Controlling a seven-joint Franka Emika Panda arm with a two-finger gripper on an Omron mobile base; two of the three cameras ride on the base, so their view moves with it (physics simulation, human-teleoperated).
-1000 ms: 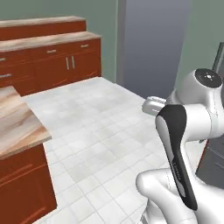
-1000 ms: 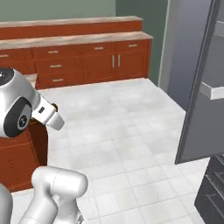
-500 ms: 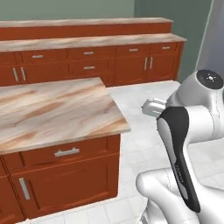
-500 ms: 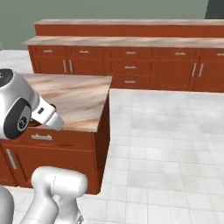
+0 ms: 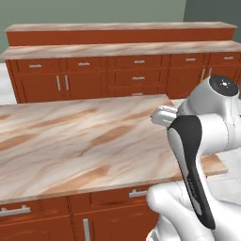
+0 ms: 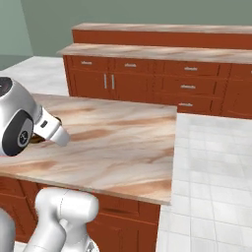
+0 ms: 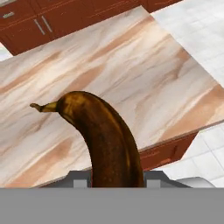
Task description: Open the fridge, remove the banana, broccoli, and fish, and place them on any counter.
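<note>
The curved dark brown banana point(image 7: 107, 144) is pinched by the gripper point(image 7: 116, 177). Its stem is pointed toward 10 o'clock over the tan-pink veined marble counter point(image 7: 131, 70).

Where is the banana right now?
In the hand view, the banana rises from the bottom middle, held in the gripper, with its stem tip pointing left. It hangs above the marble counter, not on it.

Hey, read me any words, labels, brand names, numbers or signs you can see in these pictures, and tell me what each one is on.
None. No writing shows on the banana, the marble counter, the cabinets or the robot arm.
</note>
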